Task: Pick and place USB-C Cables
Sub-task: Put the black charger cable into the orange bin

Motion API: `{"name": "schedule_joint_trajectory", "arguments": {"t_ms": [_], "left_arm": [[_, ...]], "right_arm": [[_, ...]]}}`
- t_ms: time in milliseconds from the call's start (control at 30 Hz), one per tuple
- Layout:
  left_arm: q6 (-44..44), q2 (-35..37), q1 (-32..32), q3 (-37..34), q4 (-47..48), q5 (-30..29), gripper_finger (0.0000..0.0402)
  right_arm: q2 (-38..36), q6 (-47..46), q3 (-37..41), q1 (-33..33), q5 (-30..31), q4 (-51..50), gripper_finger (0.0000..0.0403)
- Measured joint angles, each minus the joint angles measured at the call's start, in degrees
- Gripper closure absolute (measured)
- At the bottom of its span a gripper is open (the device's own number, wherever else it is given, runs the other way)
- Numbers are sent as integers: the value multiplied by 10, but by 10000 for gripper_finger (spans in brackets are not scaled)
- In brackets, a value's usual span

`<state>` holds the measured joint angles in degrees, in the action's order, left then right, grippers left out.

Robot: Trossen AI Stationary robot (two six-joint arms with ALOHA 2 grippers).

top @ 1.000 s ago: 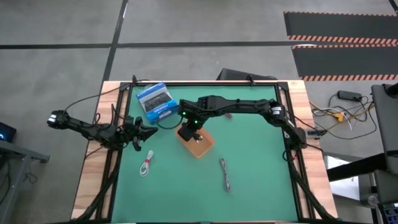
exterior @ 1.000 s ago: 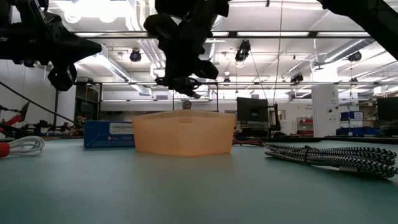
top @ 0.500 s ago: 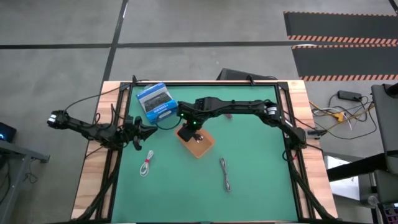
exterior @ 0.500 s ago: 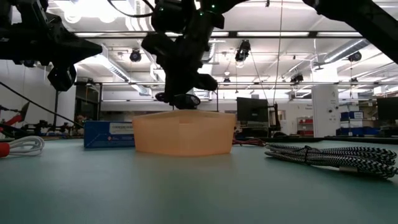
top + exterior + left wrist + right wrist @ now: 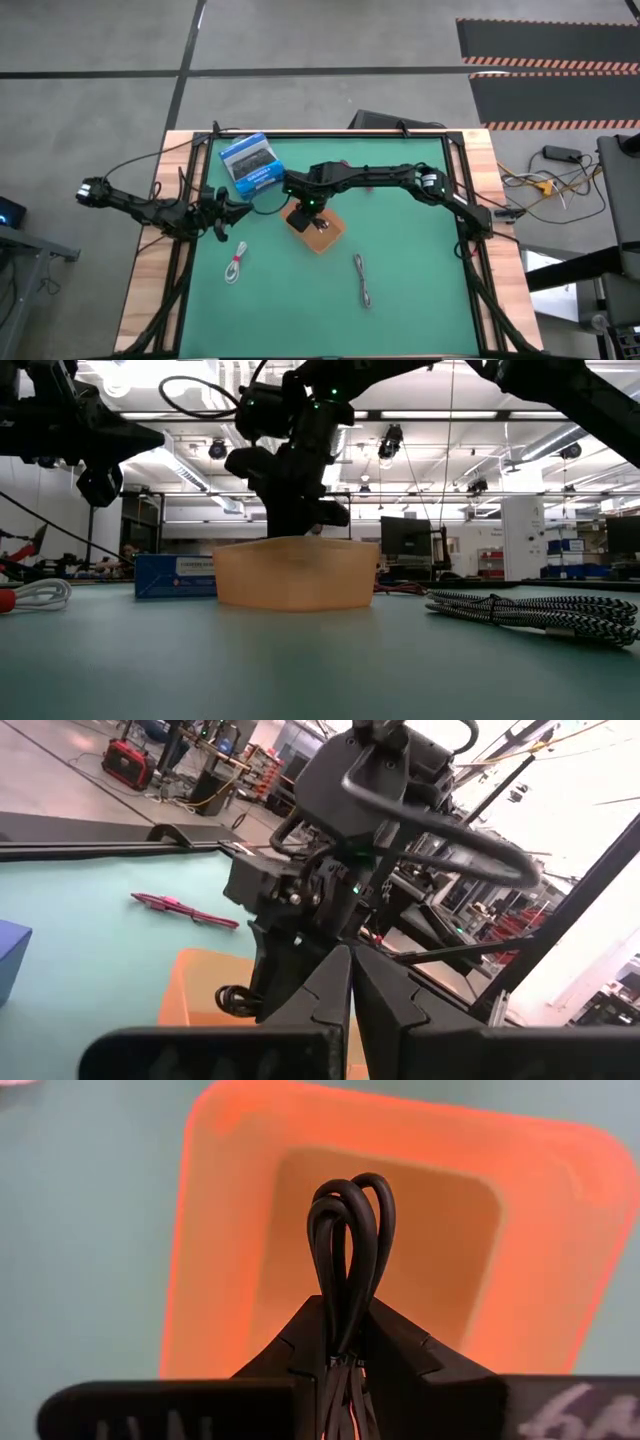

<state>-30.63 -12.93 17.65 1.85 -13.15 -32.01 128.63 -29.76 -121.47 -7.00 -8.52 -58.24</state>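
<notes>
Hanging over orange tray (image 5: 230,1250) at mid-table, open mat all round: right gripper (image 5: 343,1342) pinched on looped black cable (image 5: 345,1250). Left gripper (image 5: 350,982) pressed together near left edge. White cable (image 5: 235,264), grey cable (image 5: 362,279) lying apart.

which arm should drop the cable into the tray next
Right. The right gripper is shut on a black cable directly over the orange tray; the left gripper waits off to the side.
</notes>
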Motion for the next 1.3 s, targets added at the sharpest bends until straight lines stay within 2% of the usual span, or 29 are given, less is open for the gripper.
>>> {"name": "schedule_joint_trajectory", "arguments": {"t_ms": [767, 1300], "left_arm": [[0, 0, 0, 0, 0, 0, 402], [0, 0, 0, 0, 0, -3, 402]], "right_arm": [[40, 11, 0, 4, 12, 3, 364], [42, 20, 0, 4, 26, 6, 364]]}}
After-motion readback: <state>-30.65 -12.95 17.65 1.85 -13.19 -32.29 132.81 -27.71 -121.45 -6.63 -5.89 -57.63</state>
